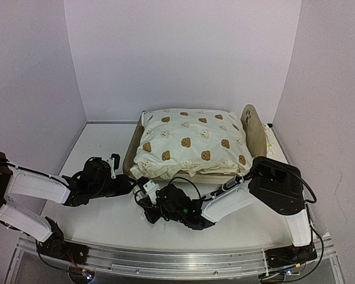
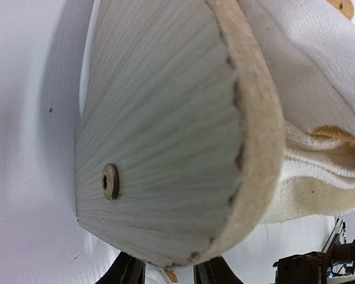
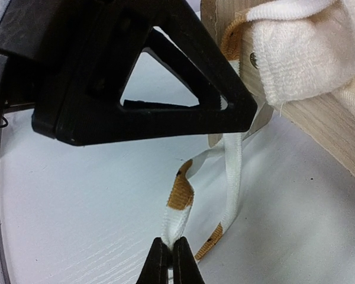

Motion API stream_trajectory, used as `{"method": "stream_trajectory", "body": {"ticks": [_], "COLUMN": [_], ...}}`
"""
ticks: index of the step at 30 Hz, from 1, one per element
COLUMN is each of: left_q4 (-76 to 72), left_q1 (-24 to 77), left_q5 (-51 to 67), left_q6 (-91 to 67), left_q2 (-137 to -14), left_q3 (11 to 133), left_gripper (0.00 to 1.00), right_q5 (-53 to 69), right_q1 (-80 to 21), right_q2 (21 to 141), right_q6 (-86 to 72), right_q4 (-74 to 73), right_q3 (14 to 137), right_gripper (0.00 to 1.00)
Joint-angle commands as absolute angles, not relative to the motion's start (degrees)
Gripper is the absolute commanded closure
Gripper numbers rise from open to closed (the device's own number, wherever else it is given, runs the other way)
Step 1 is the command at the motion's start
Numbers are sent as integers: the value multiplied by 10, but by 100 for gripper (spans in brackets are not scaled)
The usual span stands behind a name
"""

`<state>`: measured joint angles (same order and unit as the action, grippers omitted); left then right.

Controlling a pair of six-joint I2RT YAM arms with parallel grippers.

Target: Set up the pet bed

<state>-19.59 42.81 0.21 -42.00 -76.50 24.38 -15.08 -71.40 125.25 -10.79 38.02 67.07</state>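
While the tie at the cushion's corner is hanging loose rather than knotted, the job is looking only part done. The right pincer, pressed together, is pinching the tie's bear-print end low over the bench, and the strap is running up and away from it to the bed's near left corner. Its arm is reaching across from the right base, with the forearm lying low and pointing left. Just beyond that pincer, the left pincer is hovering at the same corner, its fingers standing partly apart under the rim of the arched end board. Whether they are nipping the strap I cannot tell, since the board is hiding their tips. The left arm is stretching in low from the left side. Farther on from both pincers, the pet bed is standing on the bench. The cream bear-print cushion is lying on it, covering the base and bulging over the near rail. Fastening this tie, and perhaps others, is seemingly what is left.
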Motion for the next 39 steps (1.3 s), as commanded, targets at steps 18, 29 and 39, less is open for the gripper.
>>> {"method": "stream_trajectory", "body": {"ticks": [18,29,39], "left_q4": [-258,-269,-243], "left_q1": [429,429,429], "left_q5": [-22,-16,-5], "left_q6": [-409,-397,-388], "left_q2": [-809,-806,-760], "left_q3": [275,269,241], "left_gripper": [87,100,100], "right_q5": [-149,-159,-231], "right_q1": [-713,-713,-713], "right_q2": [1220,1215,1200], "right_q6": [-115,-113,-98], "right_q4": [384,384,355], "right_q3": [663,661,679], "right_gripper": [100,100,100]}}
